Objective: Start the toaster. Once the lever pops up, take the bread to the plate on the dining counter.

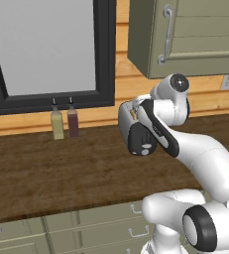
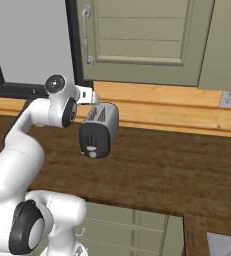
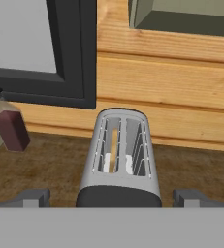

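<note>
The silver-grey toaster (image 3: 121, 160) stands on the dark wood worktop (image 2: 167, 170) near the wall, its black end face (image 2: 94, 140) turned toward me. A small light lever (image 2: 92, 149) sits low on that face. The bread (image 3: 114, 145) stands as a tan slice in the left slot. My gripper (image 3: 111, 198) hovers open above the toaster's near end, with one fingertip (image 3: 36, 197) on each side and nothing between them. In the left base view my arm covers part of the toaster (image 1: 131, 126). The plate and the dining counter are out of view.
Two bottles, one pale (image 1: 58, 124) and one dark red (image 1: 73, 121), stand against the wall left of the toaster. A black-framed window (image 1: 46, 49) and a wall cabinet (image 1: 185, 34) hang above. Handled drawers (image 1: 86, 223) front the worktop. A grey fixture (image 2: 227, 245) shows at the lower right.
</note>
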Tool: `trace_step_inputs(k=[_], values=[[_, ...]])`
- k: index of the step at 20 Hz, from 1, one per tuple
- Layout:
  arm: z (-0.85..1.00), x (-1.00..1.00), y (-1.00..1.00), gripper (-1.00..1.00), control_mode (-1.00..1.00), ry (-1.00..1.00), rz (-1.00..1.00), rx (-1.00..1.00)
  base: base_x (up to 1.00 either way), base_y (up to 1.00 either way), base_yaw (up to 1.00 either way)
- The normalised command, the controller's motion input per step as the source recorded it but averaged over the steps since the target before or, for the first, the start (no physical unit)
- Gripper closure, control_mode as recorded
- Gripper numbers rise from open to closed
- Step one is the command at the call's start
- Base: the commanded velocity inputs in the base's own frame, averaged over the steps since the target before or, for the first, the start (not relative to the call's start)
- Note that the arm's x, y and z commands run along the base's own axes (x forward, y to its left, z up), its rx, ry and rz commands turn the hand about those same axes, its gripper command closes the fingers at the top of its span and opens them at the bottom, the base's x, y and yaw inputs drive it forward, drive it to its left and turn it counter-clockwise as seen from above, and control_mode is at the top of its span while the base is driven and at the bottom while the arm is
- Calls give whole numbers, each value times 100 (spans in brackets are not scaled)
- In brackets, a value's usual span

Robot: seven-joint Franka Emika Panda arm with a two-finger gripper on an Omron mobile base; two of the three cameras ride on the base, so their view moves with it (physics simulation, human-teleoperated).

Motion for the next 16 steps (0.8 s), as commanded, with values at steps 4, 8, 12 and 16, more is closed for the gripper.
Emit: trace_step_inputs(k=[4, 8, 12, 16], values=[[0, 0, 0, -100, -100, 0, 0, 0, 0, 0, 0], [0, 0, 0, -100, -100, 0, 0, 0, 0, 0, 0], [0, 0, 0, -100, -100, 0, 0, 0, 0, 0, 0], [0, 0, 0, -100, -100, 0, 0, 0, 0, 0, 0]])
